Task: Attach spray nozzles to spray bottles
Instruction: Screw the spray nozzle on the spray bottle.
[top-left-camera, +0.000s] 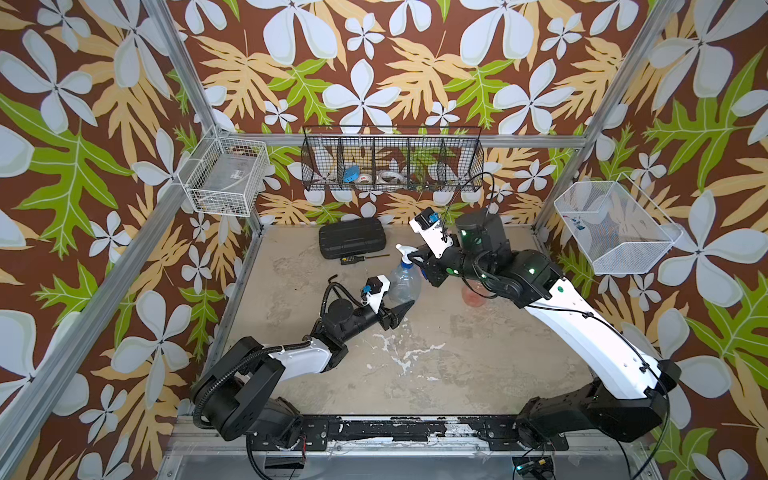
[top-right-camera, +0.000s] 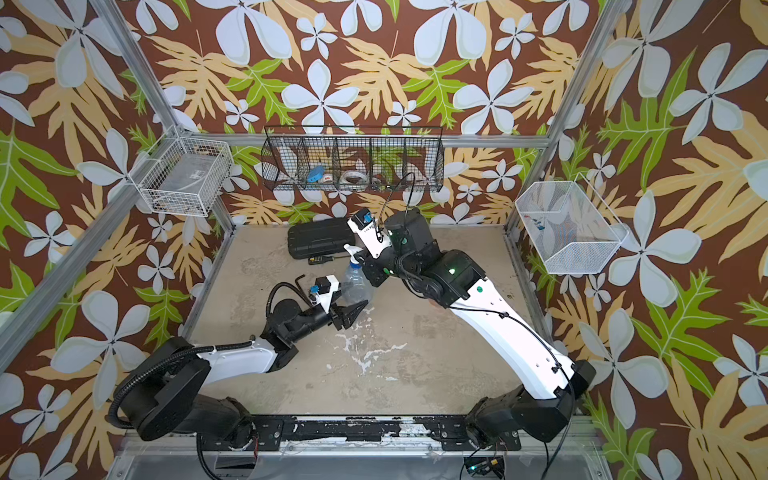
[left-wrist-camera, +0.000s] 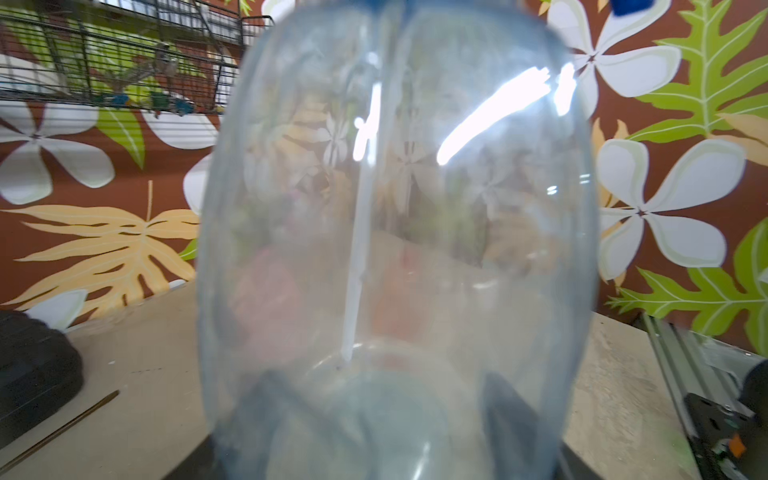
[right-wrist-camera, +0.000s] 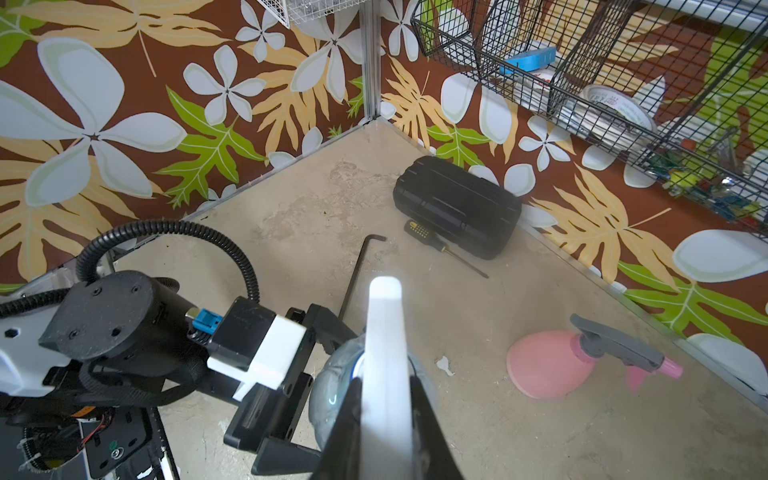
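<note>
We see left claw clamped low on the clear bottle, right claw clamped on white nozzle (bottle upright).

Black case at the back of a stained worktop. Screwdriver just in front of it, hex key nearby. Black wire basket on the flowered back wall.
</note>
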